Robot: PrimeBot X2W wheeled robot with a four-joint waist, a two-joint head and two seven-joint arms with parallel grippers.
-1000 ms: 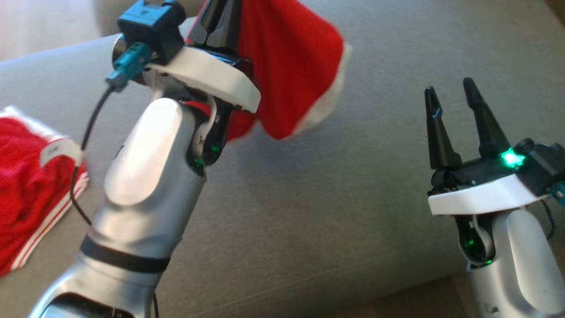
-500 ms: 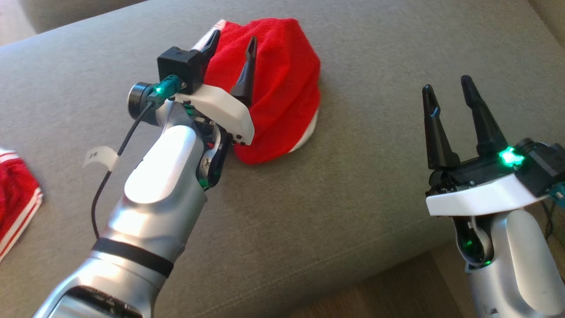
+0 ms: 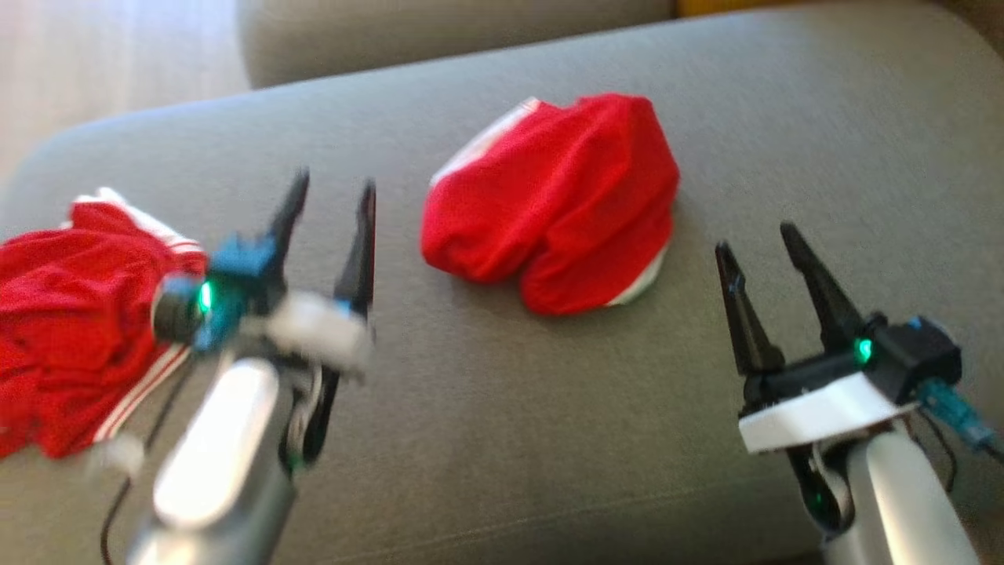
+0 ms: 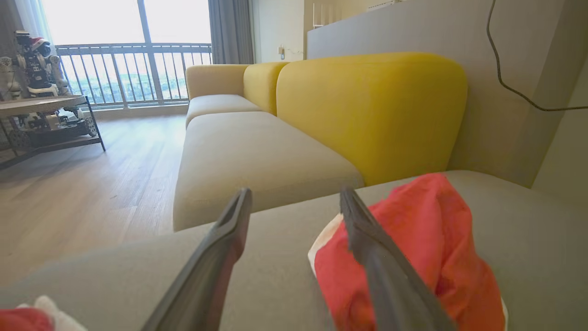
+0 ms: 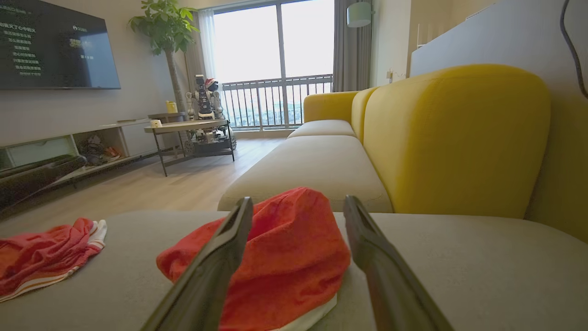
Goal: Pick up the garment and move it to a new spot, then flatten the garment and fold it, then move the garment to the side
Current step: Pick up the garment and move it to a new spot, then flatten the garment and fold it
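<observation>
garment point(image 3: 553, 200): bunched, laid on cushion point(image 3: 502, 439) | left gripper point(image 3: 333, 190): jaws parted, nothing held; right gripper point(image 3: 753, 241): jaws parted, nothing held

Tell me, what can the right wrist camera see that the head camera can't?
Right wrist view: a TV, a plant and the yellow sofa back. Head view: the left gripper, open and blurred. Both: the bundled red garment, the striped red garment, the grey cushion and the right gripper, open.
</observation>
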